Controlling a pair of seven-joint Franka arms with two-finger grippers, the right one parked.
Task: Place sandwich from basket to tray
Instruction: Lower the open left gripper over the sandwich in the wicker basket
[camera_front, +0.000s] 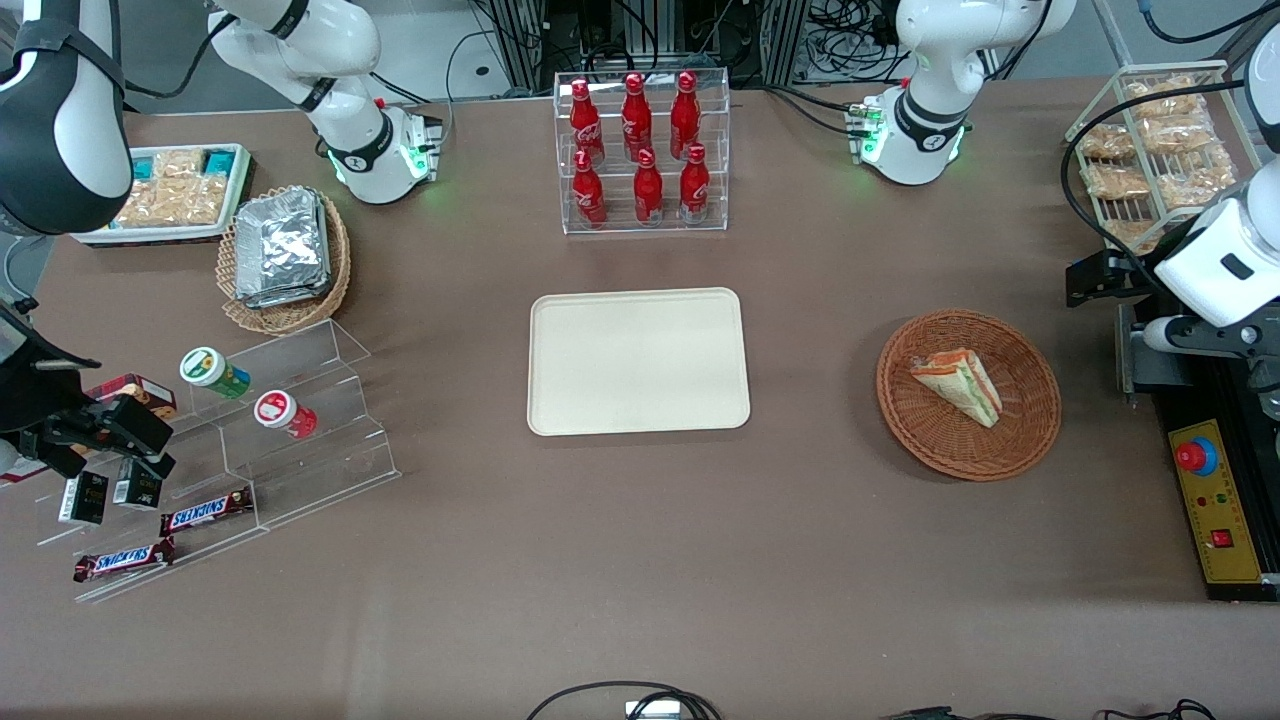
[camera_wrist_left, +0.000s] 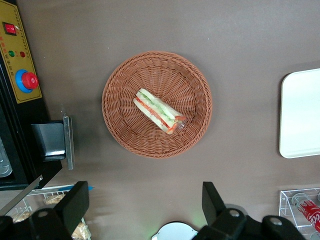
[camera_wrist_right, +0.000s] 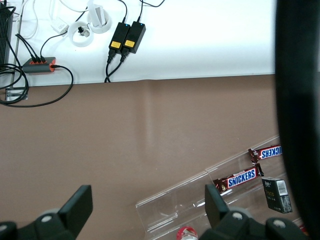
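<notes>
The sandwich (camera_front: 958, 385), a clear-wrapped wedge with orange, red and green layers, lies in the reddish-brown wicker basket (camera_front: 940, 445). The cream tray (camera_front: 638, 360) lies flat at the table's middle, empty, beside the basket toward the parked arm's end. My left gripper (camera_front: 1098, 278) hangs high above the table at the working arm's end, off to the side of the basket and apart from it. In the left wrist view the gripper (camera_wrist_left: 145, 205) is open and empty, with the sandwich (camera_wrist_left: 159, 111), the basket (camera_wrist_left: 175, 75) and an edge of the tray (camera_wrist_left: 300, 115) below it.
A clear rack of red bottles (camera_front: 640, 150) stands farther from the camera than the tray. A wire rack of bagged snacks (camera_front: 1160, 140) and a control box with a red button (camera_front: 1215, 500) sit at the working arm's end. A foil-pack basket (camera_front: 285, 255) and acrylic steps (camera_front: 300, 440) lie toward the parked arm's end.
</notes>
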